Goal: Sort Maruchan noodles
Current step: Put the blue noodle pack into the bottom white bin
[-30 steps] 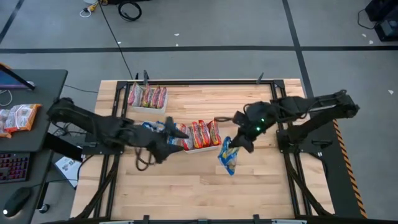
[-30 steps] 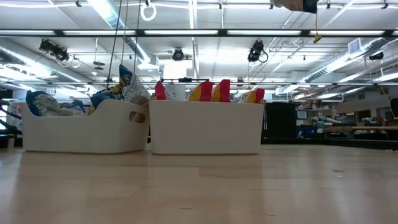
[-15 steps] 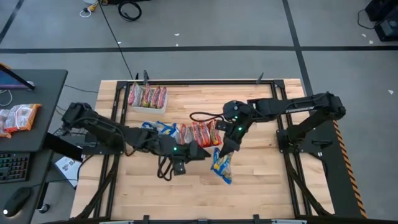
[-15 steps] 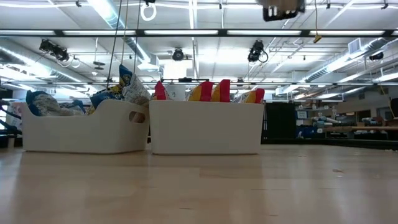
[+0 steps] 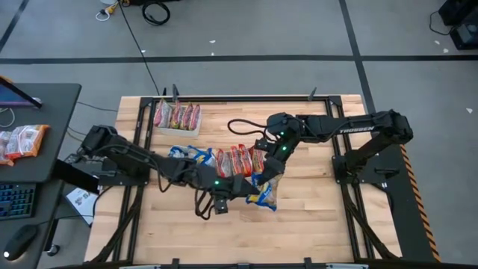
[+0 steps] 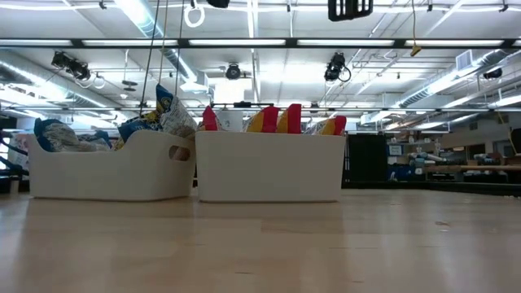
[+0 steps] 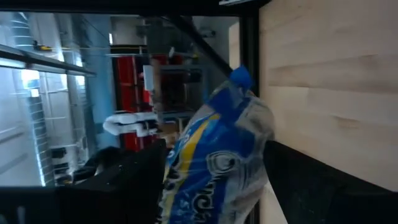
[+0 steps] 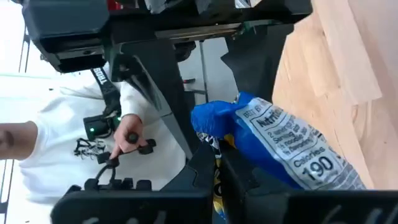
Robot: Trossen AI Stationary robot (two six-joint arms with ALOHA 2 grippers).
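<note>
A blue-and-yellow Maruchan noodle packet (image 5: pixel 264 197) hangs over the middle of the table with my right gripper (image 5: pixel 263 180) shut on it. My left gripper (image 5: pixel 243 187) stands open just left of the packet, which fills its wrist view (image 7: pixel 211 165); whether it touches I cannot tell. A white tray (image 5: pixel 240 176) of red-orange and yellow-orange packets (image 5: pixel 239 158) lies beside them. Blue packets (image 5: pixel 188 154) fill a tray to its left. A third tray (image 5: pixel 178 117) of red-orange packets stands at the far left. My right gripper pinches the packet's blue crimped upper end (image 8: pixel 214 124) between its two fingers. The fingers come slanting down from the table's far right. The packet hangs below them, clear of the table.
In the low view the two white trays (image 6: pixel 114 171) (image 6: pixel 269 171) stand side by side across the wood. A black cable (image 5: pixel 240 125) loops over the far table. A desk (image 5: pixel 37 112) with more packets (image 5: pixel 22 140) stands off the left edge. A person's hand (image 8: pixel 130 142) shows beyond the table.
My right gripper has carried the blue-and-yellow packet toward the table's left and near edge; the packet still hangs clear. My left gripper has reached toward the table's right, down to the packet, rolling its wrist as it went.
</note>
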